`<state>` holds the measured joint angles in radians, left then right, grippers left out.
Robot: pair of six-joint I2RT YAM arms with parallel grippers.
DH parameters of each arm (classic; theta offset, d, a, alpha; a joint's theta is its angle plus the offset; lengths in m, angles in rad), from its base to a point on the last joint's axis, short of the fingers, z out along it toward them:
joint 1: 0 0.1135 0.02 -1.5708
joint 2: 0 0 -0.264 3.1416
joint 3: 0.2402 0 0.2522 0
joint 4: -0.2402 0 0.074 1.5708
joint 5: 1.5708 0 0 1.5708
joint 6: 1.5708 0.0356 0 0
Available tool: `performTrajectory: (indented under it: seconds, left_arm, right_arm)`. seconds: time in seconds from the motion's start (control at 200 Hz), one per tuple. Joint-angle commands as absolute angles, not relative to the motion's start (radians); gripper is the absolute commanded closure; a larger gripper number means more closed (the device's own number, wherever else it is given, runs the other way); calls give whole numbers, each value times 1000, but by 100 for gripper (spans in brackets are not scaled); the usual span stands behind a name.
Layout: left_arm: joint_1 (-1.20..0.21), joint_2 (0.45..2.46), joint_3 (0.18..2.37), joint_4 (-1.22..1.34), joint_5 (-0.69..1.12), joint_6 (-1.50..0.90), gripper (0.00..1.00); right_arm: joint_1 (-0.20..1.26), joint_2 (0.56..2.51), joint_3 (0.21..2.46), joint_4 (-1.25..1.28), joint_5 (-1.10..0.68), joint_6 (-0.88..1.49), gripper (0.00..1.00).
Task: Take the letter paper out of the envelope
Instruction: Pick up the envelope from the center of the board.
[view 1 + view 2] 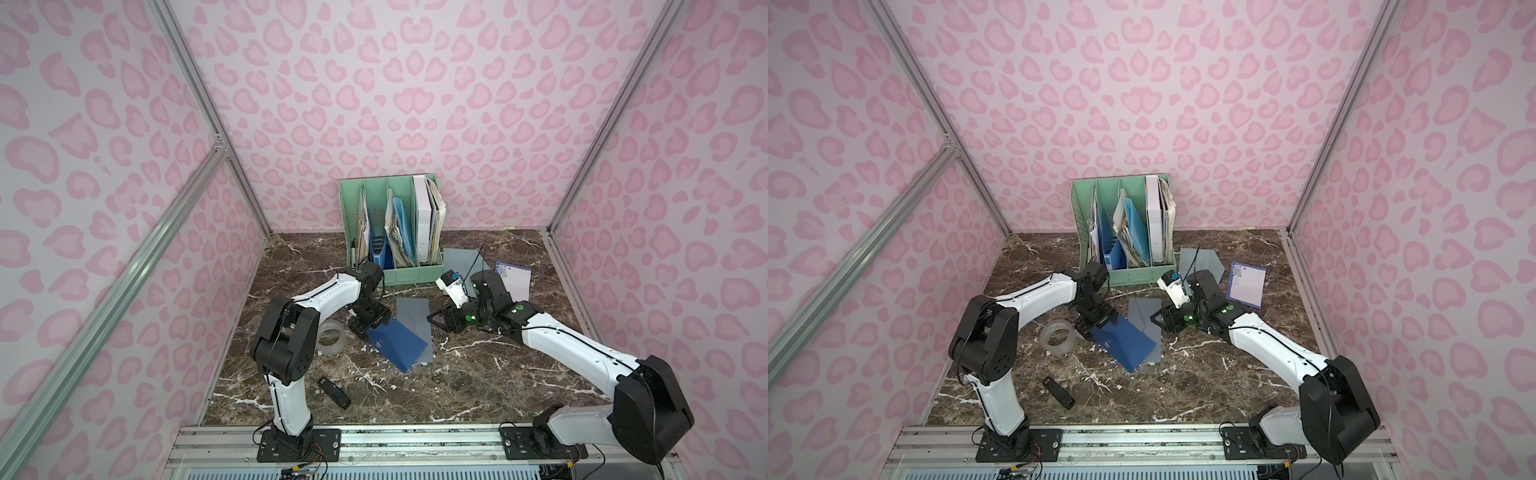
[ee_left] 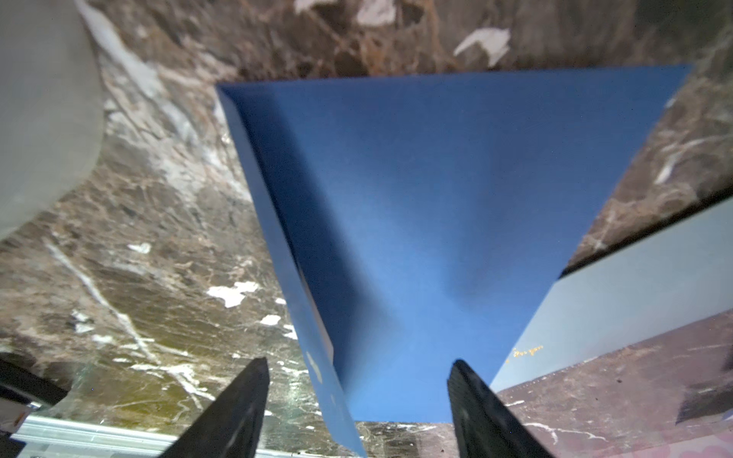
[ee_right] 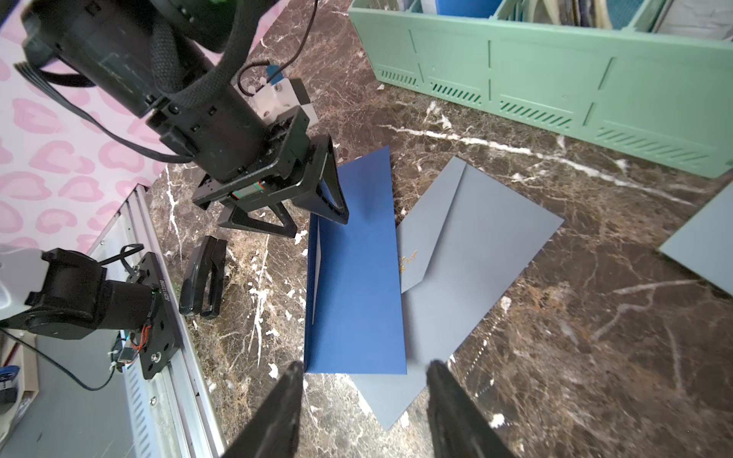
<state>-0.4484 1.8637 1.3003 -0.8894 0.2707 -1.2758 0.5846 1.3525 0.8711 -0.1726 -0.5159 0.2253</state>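
The left tool [image 2: 359, 396] has its jaws spread, and they pinch nothing; the end of the blue envelope [image 3: 357, 285] lies in the gap between them. In the right wrist view one of its fingers [image 3: 342, 217] stands over that end of the envelope, and I cannot tell if it touches. The right tool [image 3: 365, 366] is also spread and empty, and it hovers near the opposite end of the same envelope.

The letter paper [image 2: 322, 337] is not yet out, in my judgement: only a thin pale sliver shows along one long edge, and it is too small to be sure.

The first danger is that a tool closes on the whole envelope, both walls and the sheet together. Then the paper cannot slide, and a pull will only drag or crease everything. The second danger is the desk [image 1: 457, 386]: the stone looks smooth, so an envelope held at one end only may turn or slip away. The blue envelope lies partly on a grey envelope [image 3: 484, 238], and a low pinch by the right tool could catch the grey one instead. The tape roll [image 1: 332, 338] stands just beside the left tool and could be pushed. Finally, the two tools work on one short object, so they may strike each other if both move inward.
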Motion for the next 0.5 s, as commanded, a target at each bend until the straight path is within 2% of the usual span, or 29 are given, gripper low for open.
performTrajectory:
  seconds: [0.0, 0.335, 0.495]
  left_arm:
    - [-449, 1853, 1286, -921, 247, -1279, 28]
    - [-450, 1883, 1264, -867, 269, -1283, 29]
    - [-451, 1877, 1257, -865, 282, -1283, 37]
  right_arm:
    - [577, 1358, 858, -108, -596, 268, 48]
    - [576, 1380, 861, -96, -597, 280, 48]
    - [574, 1382, 857, -98, -590, 282, 48]
